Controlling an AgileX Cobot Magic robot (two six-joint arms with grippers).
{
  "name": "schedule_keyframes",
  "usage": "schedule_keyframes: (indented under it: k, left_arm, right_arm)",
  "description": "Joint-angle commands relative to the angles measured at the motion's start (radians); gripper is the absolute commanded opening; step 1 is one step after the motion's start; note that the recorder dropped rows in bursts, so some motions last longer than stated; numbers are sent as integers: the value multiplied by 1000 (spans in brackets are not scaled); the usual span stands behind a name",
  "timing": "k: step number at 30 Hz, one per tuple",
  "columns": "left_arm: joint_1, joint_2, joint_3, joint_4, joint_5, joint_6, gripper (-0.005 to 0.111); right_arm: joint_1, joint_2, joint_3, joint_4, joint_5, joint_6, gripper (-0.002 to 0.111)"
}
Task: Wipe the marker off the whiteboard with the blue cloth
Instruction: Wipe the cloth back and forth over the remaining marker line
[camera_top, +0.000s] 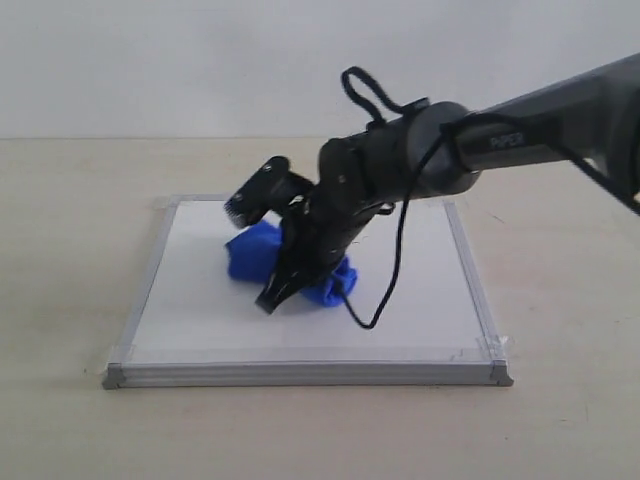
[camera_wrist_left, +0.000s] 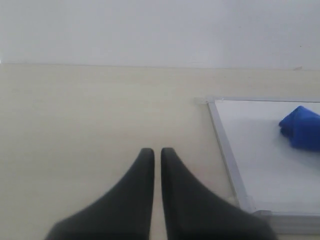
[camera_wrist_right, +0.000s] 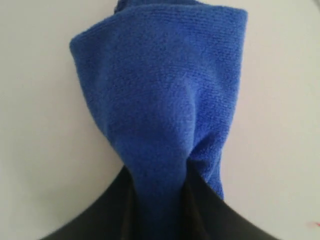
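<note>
A: Biggest thing?
B: The bench (camera_top: 60, 300). Pale wood colour, white wall behind it.

A: Next?
B: The whiteboard (camera_top: 190, 290). It lies flat on the bench, abt the mid of the exterior view. Silver frame, grey corner caps, clear tape at the 5 o'c corner.

A: And the arm?
B: R arm (camera_top: 540, 115), black. It comes in from 2 o'c & bends down over the board.

A: Where's the blue cloth (camera_top: 252, 252)?
B: On the whiteboard, near the mid, a bit toward 11 o'c. It's all bunched up & touches the white face.

A: R pincer (camera_top: 272, 298)?
B: Clamped on the blue cloth. In the R wrist view the cloth (camera_wrist_right: 160, 100) is squeezed btw the two black fingers. The rest of it fans out over the board (camera_wrist_right: 35, 125).

A: L pincer (camera_wrist_left: 156, 152)?
B: Over bare bench (camera_wrist_left: 75, 110), beside the board's frame (camera_wrist_left: 255, 155), not touching it. Its two black fingers are together, w/ only a thin slit btw them. The cloth (camera_wrist_left: 302, 127) is well apart from it.

A: Smallest thing?
B: A thin black cable (camera_top: 400, 250). It loops down from the R arm at 3 o'c of the cloth. Can't tell if its low end touches the board.
</note>
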Motion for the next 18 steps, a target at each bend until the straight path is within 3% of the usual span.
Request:
schedule_keyframes:
  k: [1,5,11,14,18]
  left_arm:
    - [1,-3,4,3,-7,-7,5]
    - [1,-3,4,3,-7,-7,5]
    - [1,-3,4,3,-7,-7,5]
    - [1,-3,4,3,-7,-7,5]
    - [1,-3,4,3,-7,-7,5]
  right_arm:
    - [82,41,-7,133,118,-110,0]
    - [24,41,-27,11,97,-14,0]
    - [-126,43,-67,-435,119,437,0]
    - [-163,43,-87,-446,152,469,0]
    - [-141,52,-87,-348,187,410,0]
